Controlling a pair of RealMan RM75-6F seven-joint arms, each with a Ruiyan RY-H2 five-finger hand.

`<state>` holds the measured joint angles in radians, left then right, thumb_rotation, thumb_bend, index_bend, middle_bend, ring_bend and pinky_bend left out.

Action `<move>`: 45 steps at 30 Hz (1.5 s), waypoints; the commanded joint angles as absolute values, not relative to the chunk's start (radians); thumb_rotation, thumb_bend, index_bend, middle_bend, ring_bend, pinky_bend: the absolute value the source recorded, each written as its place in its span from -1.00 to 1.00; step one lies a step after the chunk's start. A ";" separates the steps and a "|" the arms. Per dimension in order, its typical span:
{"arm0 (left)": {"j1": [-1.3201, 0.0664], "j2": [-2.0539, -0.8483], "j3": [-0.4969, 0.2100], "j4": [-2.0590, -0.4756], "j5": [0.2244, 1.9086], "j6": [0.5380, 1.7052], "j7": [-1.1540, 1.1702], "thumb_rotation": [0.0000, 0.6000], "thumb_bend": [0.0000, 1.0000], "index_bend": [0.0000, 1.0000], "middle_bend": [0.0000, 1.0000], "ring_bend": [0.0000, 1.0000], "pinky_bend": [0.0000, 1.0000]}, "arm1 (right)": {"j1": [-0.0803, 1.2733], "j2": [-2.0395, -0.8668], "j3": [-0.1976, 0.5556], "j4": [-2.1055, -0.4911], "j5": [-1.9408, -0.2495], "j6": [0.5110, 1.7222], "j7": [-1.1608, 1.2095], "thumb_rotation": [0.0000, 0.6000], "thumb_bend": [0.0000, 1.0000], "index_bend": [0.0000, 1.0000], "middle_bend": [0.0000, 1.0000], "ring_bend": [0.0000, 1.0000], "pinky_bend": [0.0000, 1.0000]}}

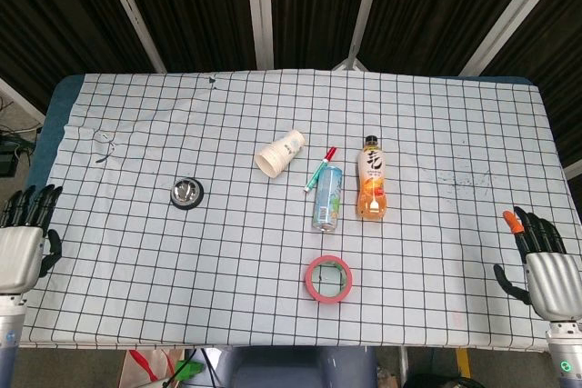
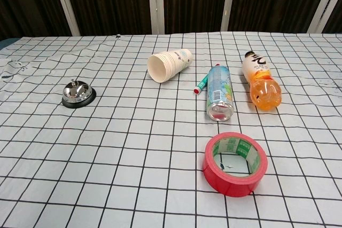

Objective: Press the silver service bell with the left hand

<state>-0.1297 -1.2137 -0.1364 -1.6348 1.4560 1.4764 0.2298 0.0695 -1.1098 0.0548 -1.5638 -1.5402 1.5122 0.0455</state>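
Note:
The silver service bell on its black base stands on the left part of the checked tablecloth; the chest view shows the bell at the left. My left hand is at the table's near left edge, fingers spread and pointing up, holding nothing, well to the left of and nearer than the bell. My right hand is at the near right edge, fingers apart and empty. Neither hand appears in the chest view.
Near the table's middle lie a paper cup, a green marker, a drink can and an orange juice bottle, all on their sides. A red tape roll sits by the front edge.

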 commanded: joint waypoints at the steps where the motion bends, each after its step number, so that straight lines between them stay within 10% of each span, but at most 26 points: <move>1: -0.218 -1.253 -0.187 -1.577 1.403 1.369 0.207 1.00 0.99 -0.95 -0.87 -1.00 -0.94 | 0.067 -1.107 0.057 -1.564 -1.539 1.517 0.052 1.00 -0.22 -0.82 -0.99 -0.96 -0.81; 23: -0.566 -1.595 -0.251 -1.224 1.158 0.981 0.348 1.00 0.99 -0.95 -0.87 -1.00 -0.94 | 0.056 -1.092 0.063 -1.553 -1.538 1.535 0.105 1.00 -0.22 -0.82 -0.99 -0.96 -0.81; 45: -0.653 -1.776 -0.181 -1.006 1.212 0.937 0.333 1.00 0.99 -0.95 -0.87 -1.00 -0.94 | 0.050 -1.080 0.063 -1.547 -1.547 1.546 0.146 1.00 -0.22 -0.82 -0.99 -0.96 -0.81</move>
<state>-0.6509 -1.7708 -0.1850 -1.0094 1.2178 0.9427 0.3226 0.0503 -1.0811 0.0636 -1.5470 -1.5463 1.5458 0.1436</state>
